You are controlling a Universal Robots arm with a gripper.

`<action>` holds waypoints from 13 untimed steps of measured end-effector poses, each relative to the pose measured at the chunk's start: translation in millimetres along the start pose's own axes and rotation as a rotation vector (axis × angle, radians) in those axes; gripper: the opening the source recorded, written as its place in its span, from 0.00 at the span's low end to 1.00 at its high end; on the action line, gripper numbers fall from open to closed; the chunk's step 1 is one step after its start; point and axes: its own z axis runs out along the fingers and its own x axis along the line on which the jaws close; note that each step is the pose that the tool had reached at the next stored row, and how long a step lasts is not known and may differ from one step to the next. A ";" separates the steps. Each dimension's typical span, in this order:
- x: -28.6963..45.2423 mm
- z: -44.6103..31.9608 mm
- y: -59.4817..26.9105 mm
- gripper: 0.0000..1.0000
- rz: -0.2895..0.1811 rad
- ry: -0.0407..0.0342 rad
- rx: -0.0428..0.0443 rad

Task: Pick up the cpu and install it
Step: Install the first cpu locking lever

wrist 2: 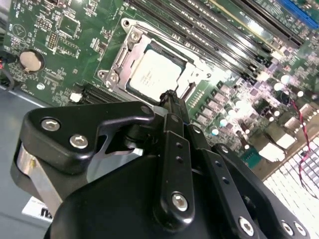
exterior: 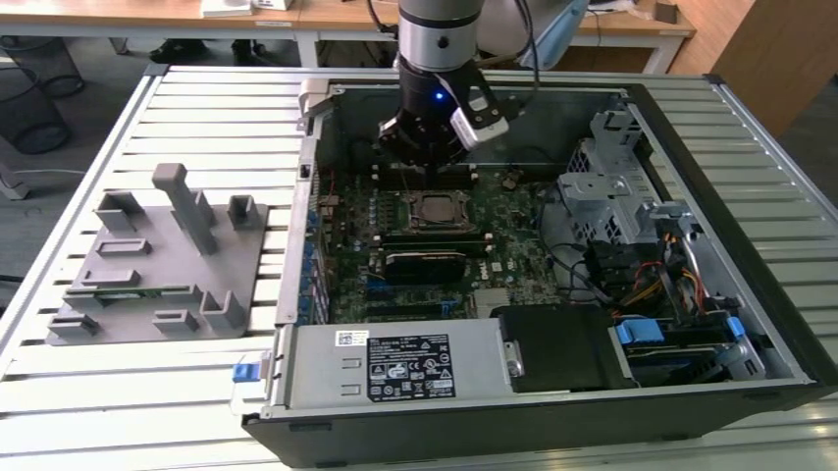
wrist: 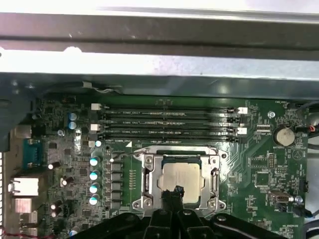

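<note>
The cpu point(exterior: 437, 210) lies flat in the black motherboard socket point(exterior: 408, 218) inside the open computer case, silvery top up. In both wrist views the cpu point(wrist 2: 154, 72) point(wrist: 182, 177) sits square within the socket's metal frame point(wrist 2: 117, 64) point(wrist: 149, 174). My gripper point(exterior: 426, 162) hangs a little above the board, just off the socket's far side in the exterior view. Its black fingers come together to a narrow tip point(wrist 2: 169, 97) point(wrist: 175, 191) at the chip's edge, shut, with nothing between them.
A grey tray point(exterior: 144, 265) with upright pegs lies on the slatted table at the exterior view's left, a green memory stick point(exterior: 125, 291) in it. Memory slots point(wrist: 169, 122), the case wall point(wrist: 159, 64), the drive cage point(exterior: 615, 196) and the power supply point(exterior: 392, 368) surround the socket.
</note>
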 end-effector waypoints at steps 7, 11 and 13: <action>11.0 -3.4 0.1 0.11 0.002 0.0001 -0.0020; 20.2 -3.7 0.3 0.11 0.002 0.0000 -0.0020; 24.1 -3.9 0.3 0.11 0.002 0.0001 -0.0019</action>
